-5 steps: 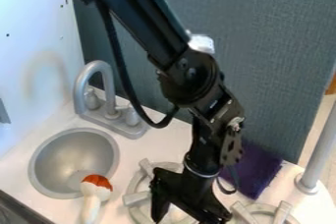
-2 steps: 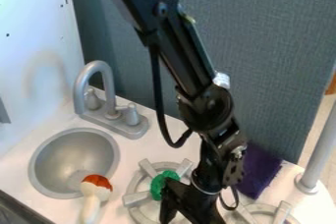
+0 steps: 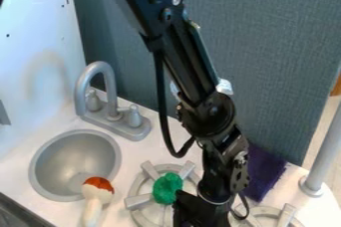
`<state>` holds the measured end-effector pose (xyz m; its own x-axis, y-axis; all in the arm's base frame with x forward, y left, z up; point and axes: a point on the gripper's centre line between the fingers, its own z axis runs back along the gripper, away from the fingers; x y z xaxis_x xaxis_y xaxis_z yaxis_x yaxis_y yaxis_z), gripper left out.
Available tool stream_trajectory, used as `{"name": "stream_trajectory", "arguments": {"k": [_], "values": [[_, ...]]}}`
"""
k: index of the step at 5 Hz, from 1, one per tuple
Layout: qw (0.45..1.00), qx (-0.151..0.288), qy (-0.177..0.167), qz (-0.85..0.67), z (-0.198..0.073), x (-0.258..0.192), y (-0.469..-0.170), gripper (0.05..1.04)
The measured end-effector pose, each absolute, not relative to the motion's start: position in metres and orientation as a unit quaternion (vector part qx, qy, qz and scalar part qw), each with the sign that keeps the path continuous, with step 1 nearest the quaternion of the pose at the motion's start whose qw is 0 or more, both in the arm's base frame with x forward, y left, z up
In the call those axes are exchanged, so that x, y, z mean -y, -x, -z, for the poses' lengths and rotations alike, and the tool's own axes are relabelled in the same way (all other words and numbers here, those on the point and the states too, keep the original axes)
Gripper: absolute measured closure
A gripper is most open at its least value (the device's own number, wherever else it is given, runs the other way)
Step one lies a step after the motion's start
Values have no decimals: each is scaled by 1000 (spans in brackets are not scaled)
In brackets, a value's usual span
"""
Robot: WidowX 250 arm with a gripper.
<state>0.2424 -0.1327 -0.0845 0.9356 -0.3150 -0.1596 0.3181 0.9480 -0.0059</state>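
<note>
As the black gripper (image 3: 200, 213) dips toward the camera's bottom edge, its pincer cannot be read as wide, narrow or gripping. At its nine o'clock, an orange-topped white toy (image 3: 98, 195) lies with its head at the sink's rim. A crumpled green piece (image 3: 166, 188) sits on the left burner (image 3: 138, 201), at the gripper's eleven o'clock and close beside it; contact cannot be told. The piece appears to be in place on the burner; if that is its spot, only backing away seems left, and if it is to be lifted, the grip remains to be made.

The right burner (image 3: 287, 215) at three o'clock and purple cloth (image 3: 265, 173) at one o'clock crowd the arm. Beyond, the sink (image 3: 63, 159) at ten and faucet (image 3: 126, 126) at eleven flank bare counter (image 3: 160, 147), the roomier side; a blue-gray partition (image 3: 286, 61) walls off twelve.
</note>
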Motion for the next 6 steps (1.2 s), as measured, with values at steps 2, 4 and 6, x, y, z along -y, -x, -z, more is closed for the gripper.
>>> {"name": "stream_trajectory", "arguments": {"k": [2,4,6], "values": [[982,-124,-65,124,108,124,-248,82],[984,-120,-71,113,113,125,-254,387],[988,-98,-54,104,91,123,-243,524]]}}
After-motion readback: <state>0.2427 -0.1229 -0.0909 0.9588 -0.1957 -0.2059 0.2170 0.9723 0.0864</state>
